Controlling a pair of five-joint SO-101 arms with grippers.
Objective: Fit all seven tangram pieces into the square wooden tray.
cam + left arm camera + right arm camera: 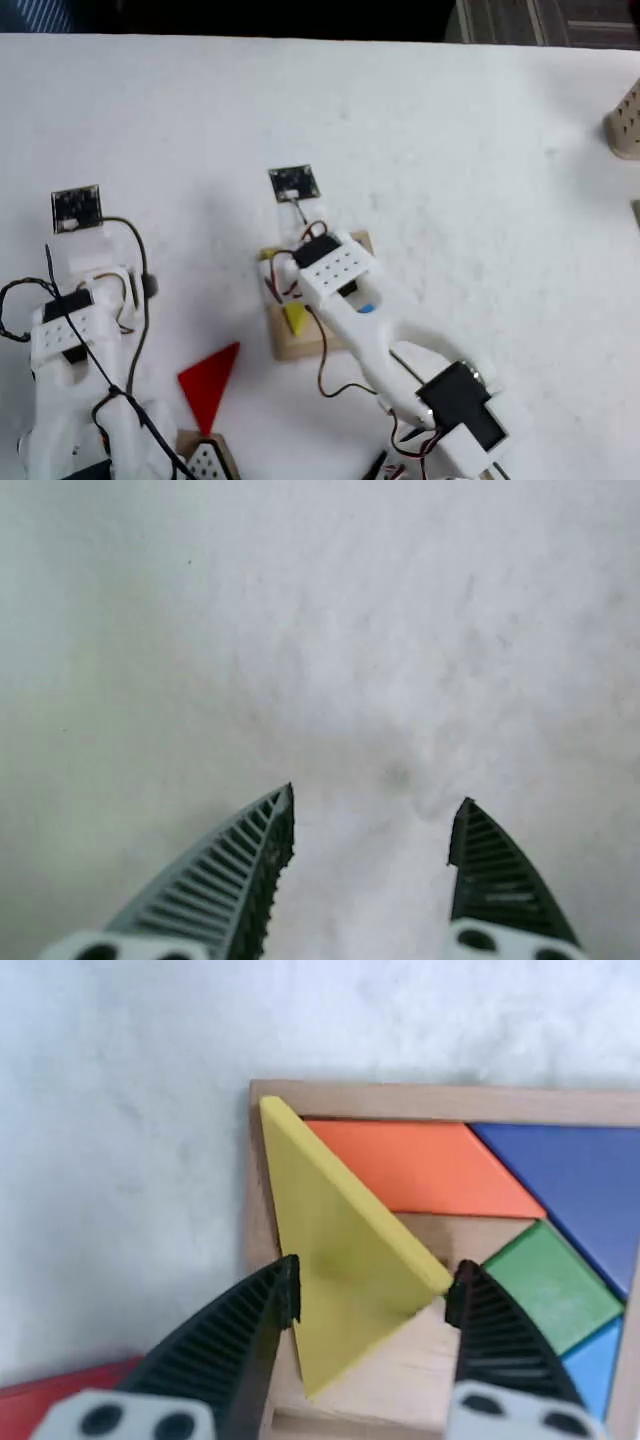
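The square wooden tray (pixel 400 1088) holds an orange piece (pixel 420 1170), a dark blue piece (pixel 590 1180), a green square (pixel 550 1285) and a light blue piece (pixel 595 1365). My right gripper (pixel 372 1290) is shut on a yellow triangle (pixel 340 1260), which is tilted, one corner up on the tray's rim. In the high view the right arm covers most of the tray (pixel 300 345). A red triangle (pixel 210 380) lies on the table between the arms, beside the tray. My left gripper (pixel 370 825) is open over bare white table.
A wooden pegged object (pixel 625 125) stands at the far right edge. A small tan block (pixel 205 455) sits at the front edge below the red triangle. The left arm's body (pixel 75 330) stands at the left; the white table stretches away behind both arms.
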